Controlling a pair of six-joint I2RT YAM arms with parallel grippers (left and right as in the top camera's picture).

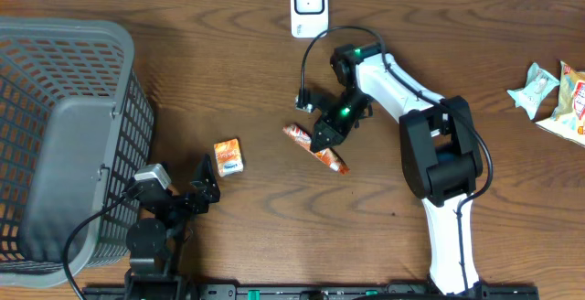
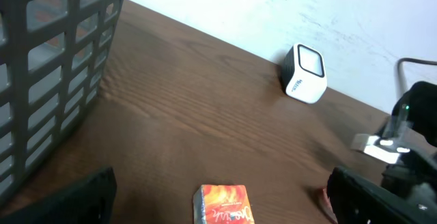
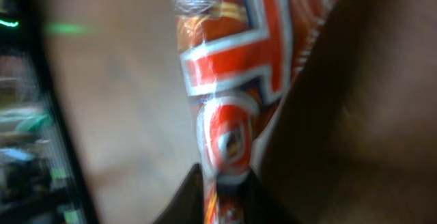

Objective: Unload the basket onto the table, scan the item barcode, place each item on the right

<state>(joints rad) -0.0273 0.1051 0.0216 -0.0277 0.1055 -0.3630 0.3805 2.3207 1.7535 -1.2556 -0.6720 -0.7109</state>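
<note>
orange-red snack bar (image 1: 335, 161), diagonal, well apart from white scanner (image 1: 309, 5)

1 basket (image 1: 128, 108), 1 scanner (image 1: 309, 5), 2 arms (image 1: 439, 154), 4 snack items (image 1: 228, 156).

the dark brown wooden table (image 1: 228, 71) carried a grey plastic basket (image 1: 55, 62) at its left end and a white scanner (image 1: 309, 5) upright at the far edge. a small orange box (image 1: 228, 156) lay near the basket and a red-orange snack bar (image 1: 296, 133) at mid-table. a pale green packet (image 1: 533, 86) and a yellow packet (image 1: 569, 108) sat side by side at the right edge.
</note>
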